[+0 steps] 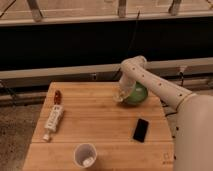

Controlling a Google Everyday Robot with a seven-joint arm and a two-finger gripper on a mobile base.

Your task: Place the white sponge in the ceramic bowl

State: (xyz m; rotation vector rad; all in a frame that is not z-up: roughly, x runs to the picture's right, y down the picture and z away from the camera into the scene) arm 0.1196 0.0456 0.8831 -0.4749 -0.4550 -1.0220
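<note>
The ceramic bowl (137,94) is glossy green and stands at the back right of the wooden table (95,125). My arm comes in from the right and bends down in front of the bowl. My gripper (119,96) hangs at the bowl's left rim, well above the table. A small off-white block, the white sponge (118,98), shows at its tip, and the gripper looks shut on it. The arm hides part of the bowl.
A white tube with a red cap (53,121) lies at the left of the table. A black phone (141,130) lies at the right front. A white cup (85,154) stands at the front edge. A dark wall and railing run behind the table.
</note>
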